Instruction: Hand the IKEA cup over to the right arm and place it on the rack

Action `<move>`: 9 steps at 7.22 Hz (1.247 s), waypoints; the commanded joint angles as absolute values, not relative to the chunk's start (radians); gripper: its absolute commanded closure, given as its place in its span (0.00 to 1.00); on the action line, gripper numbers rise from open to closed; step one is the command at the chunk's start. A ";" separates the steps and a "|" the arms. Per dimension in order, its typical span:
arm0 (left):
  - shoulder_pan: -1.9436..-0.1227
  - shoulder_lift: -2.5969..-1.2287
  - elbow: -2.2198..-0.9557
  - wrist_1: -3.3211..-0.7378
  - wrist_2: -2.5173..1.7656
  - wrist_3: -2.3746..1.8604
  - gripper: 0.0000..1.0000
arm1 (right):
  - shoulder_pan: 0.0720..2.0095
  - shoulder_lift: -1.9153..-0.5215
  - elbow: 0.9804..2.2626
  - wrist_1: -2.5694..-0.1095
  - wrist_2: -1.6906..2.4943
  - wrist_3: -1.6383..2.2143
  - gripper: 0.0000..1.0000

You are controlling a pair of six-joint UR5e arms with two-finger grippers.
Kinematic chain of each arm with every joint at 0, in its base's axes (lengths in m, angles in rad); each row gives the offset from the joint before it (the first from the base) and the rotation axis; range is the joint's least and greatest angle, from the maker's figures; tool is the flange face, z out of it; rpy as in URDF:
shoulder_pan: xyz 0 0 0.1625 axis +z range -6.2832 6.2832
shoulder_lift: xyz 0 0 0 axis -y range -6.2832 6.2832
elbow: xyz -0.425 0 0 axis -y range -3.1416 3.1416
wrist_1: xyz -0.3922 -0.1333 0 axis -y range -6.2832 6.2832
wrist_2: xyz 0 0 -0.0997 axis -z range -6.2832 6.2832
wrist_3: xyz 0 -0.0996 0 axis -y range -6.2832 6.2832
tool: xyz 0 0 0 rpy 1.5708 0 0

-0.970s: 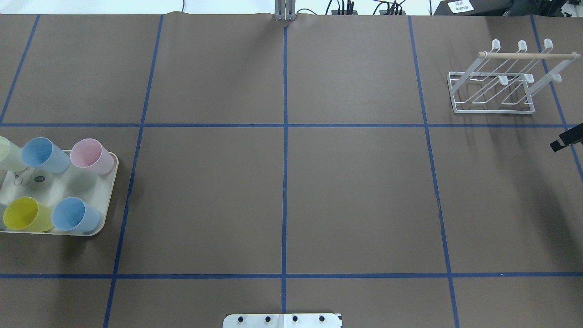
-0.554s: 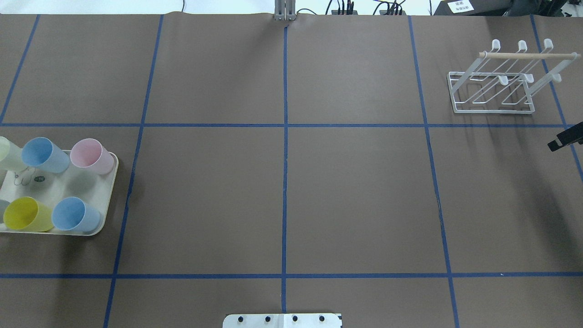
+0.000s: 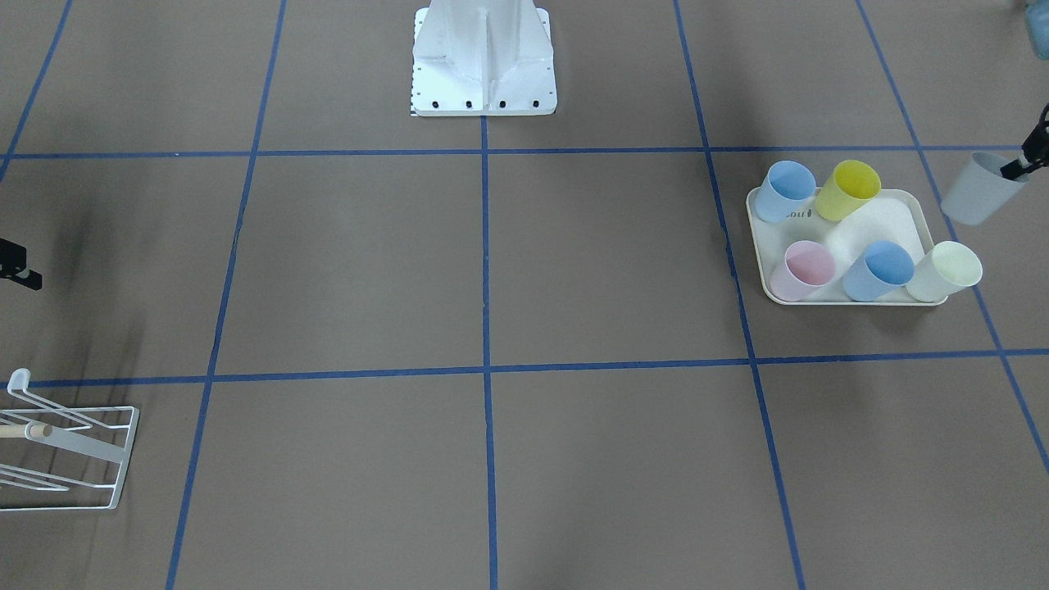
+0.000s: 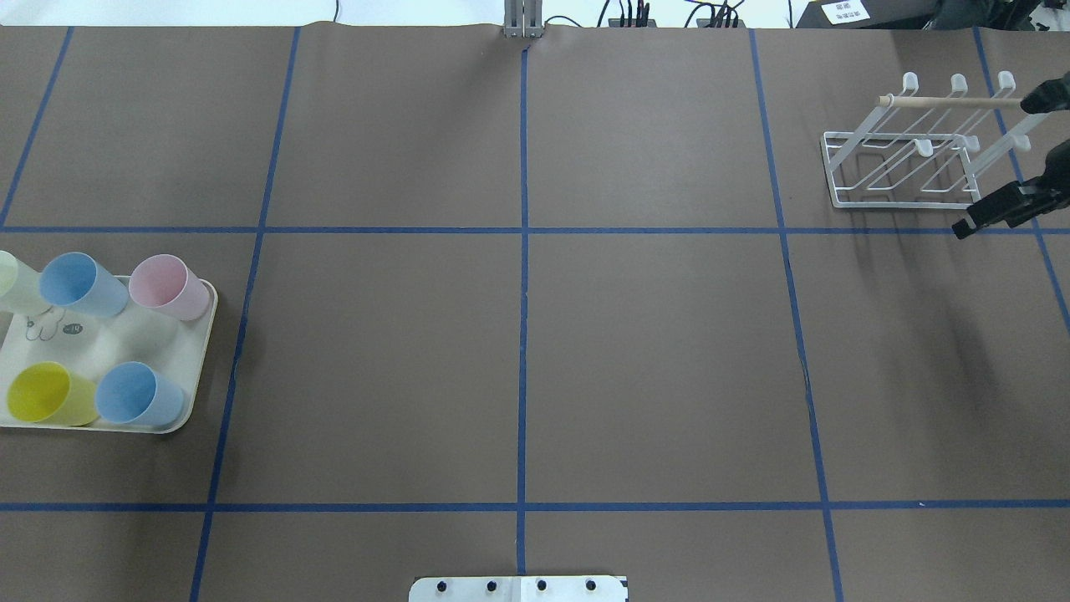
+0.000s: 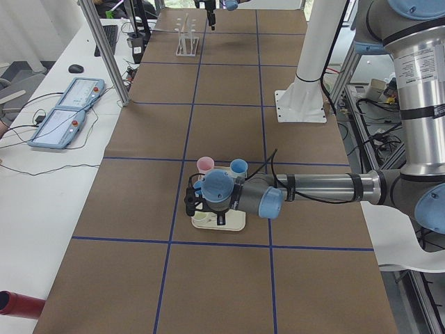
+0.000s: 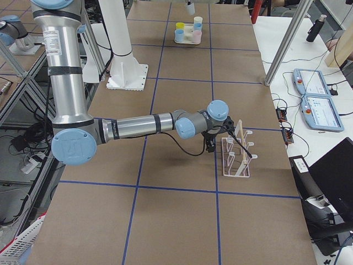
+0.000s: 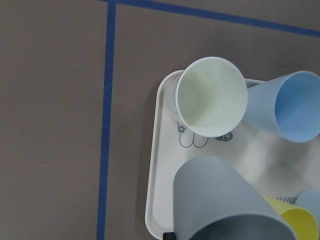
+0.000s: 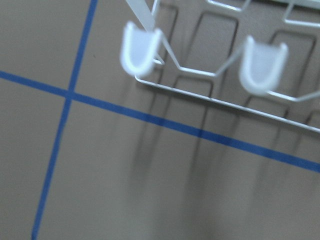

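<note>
My left gripper (image 3: 1022,167) is shut on the rim of a grey-blue IKEA cup (image 3: 977,189), held tilted in the air just beside the tray's end. That cup (image 7: 227,202) fills the bottom of the left wrist view, above the tray (image 7: 154,195). The left side view shows the near arm's gripper (image 5: 207,203) over the tray. The right arm's gripper (image 4: 994,167) hangs at the white wire rack (image 4: 903,171), its two black fingers (image 4: 995,211) apart and open, with nothing between them. The rack's white prongs (image 8: 261,66) sit close in the right wrist view.
A cream tray (image 3: 893,215) holds several cups: two blue, a yellow (image 3: 847,190), a pink (image 3: 805,269) and a pale cream one (image 7: 212,97). The robot's white base (image 3: 483,61) stands at mid-table. Blue tape lines cross the brown table cover.
The right gripper has come in from the right edge and moved up against the rack. The grey cup's sliver at the tray's left edge has left the overhead view.
</note>
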State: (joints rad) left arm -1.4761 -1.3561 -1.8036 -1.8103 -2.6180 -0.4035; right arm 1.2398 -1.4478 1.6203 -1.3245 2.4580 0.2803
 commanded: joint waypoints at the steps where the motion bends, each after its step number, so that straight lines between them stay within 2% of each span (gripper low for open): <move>1: -1.461 -1.454 -1.929 -1.801 -2.679 -0.784 1.00 | 1.186 -1.338 1.626 -1.257 2.457 0.571 0.02; 3: -1.367 -1.627 -1.960 -1.805 -2.720 -1.115 1.00 | 1.093 -1.258 1.620 -1.070 2.410 0.929 0.02; 6: -1.105 -1.848 -1.950 -1.874 -2.720 -1.312 1.00 | 0.920 -1.123 1.629 -0.800 2.283 1.452 0.02; 9: -0.962 -2.018 -1.931 -2.192 -2.548 -1.879 1.00 | 0.763 -1.112 1.641 -0.267 2.007 1.921 0.02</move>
State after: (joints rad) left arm -1.0188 -1.9629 -1.9350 -2.0635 -2.6540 -1.6657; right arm 0.8202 -1.1145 1.6408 -0.4831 2.1188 1.7533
